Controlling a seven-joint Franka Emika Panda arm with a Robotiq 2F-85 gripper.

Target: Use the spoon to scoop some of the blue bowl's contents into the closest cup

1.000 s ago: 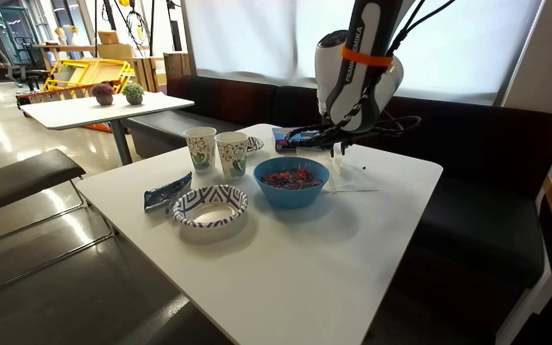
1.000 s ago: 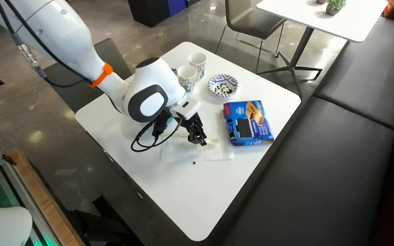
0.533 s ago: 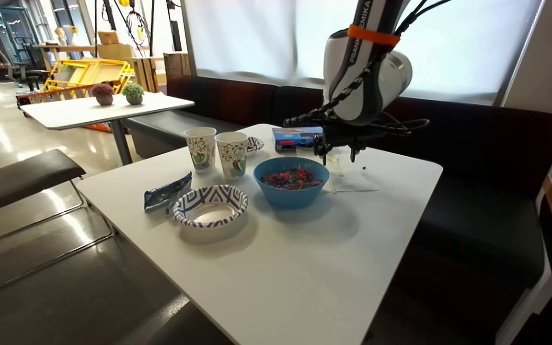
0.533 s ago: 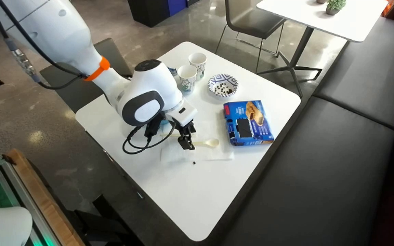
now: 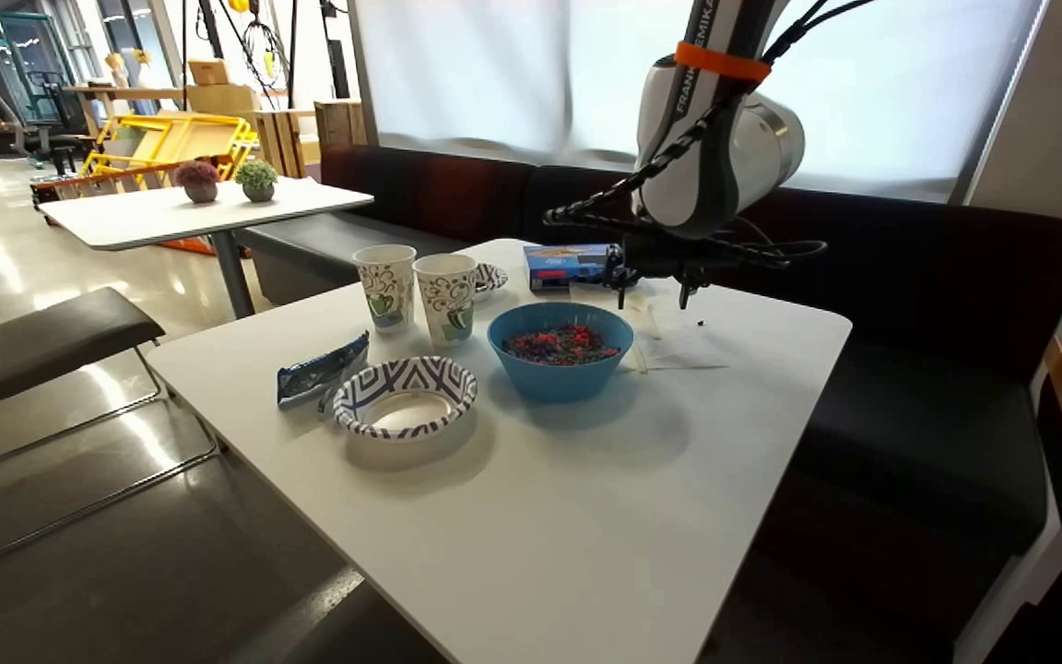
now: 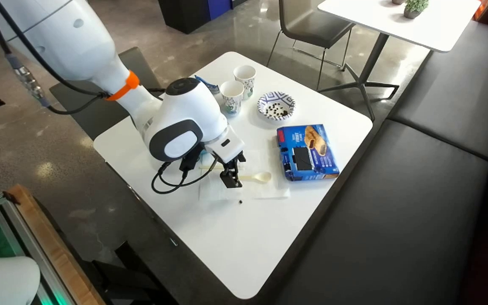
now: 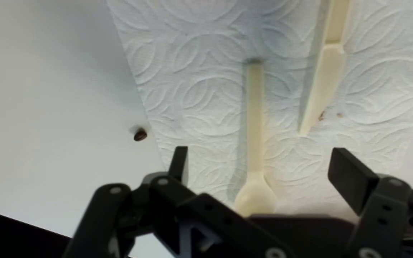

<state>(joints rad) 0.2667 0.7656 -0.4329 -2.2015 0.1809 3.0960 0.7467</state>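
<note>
- Around: paper napkin (image 7: 206,104) flat on table (image 7: 59,107), w/ spoon (image 7: 255,118) & knife (image 7: 324,82) both lying on it, just beside each other, gap betw.
- 1 dark bean (image 7: 140,134) on table just off napkin edge; brown crumb (image 7: 321,115) by knife tip.
- A blue box (image 6: 307,152) nr napkin, on spoon-head side; shiny packet (image 5: 323,367) next to a patterned bowl (image 5: 411,410).
- In an exterior view the arm (image 6: 184,123) blocks part of table.
- Spoon axis: abt straight up-down in wrist view, head at bottom, partly hidden by gripper (image 7: 260,166), handle end up top; in an exterior view head points twd box. Knife slants a bit, tip same gen. dir. as head.
- Gripper's over spoon, fingers released & spread wide, one each side of it in wrist view.
- The blue bowl (image 5: 560,380), nr napkin, has heap of small reddish & dark pieces (image 5: 563,343).
- The nearer paper cup (image 5: 448,309) upright nr blue bowl; farther paper cup (image 5: 385,290) upright just beside it; can't tell what's in either.
- Patterned bowl by packet: white bottom shows. Another round bowl (image 6: 275,97), by cups, holds dark bits (image 6: 284,113).
</note>
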